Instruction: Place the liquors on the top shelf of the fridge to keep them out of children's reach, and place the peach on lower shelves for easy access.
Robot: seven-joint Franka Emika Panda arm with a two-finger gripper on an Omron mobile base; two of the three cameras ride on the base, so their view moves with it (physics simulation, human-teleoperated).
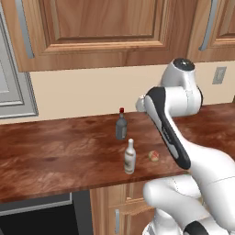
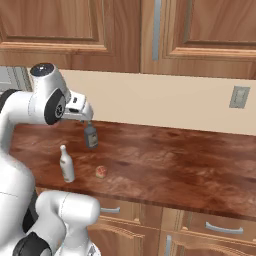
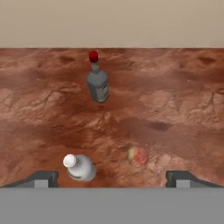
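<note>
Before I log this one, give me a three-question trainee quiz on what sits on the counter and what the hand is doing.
1. True or false: the hand is shut on the cream-white bottle.
2. Which item stands nearest the wall? A) peach B) dark grey bottle C) cream-white bottle
3. Fill in: all three items rest on the wooden ____.

Key: 1 false, the hand is open and holds nothing; 2 B; 3 counter.
</note>
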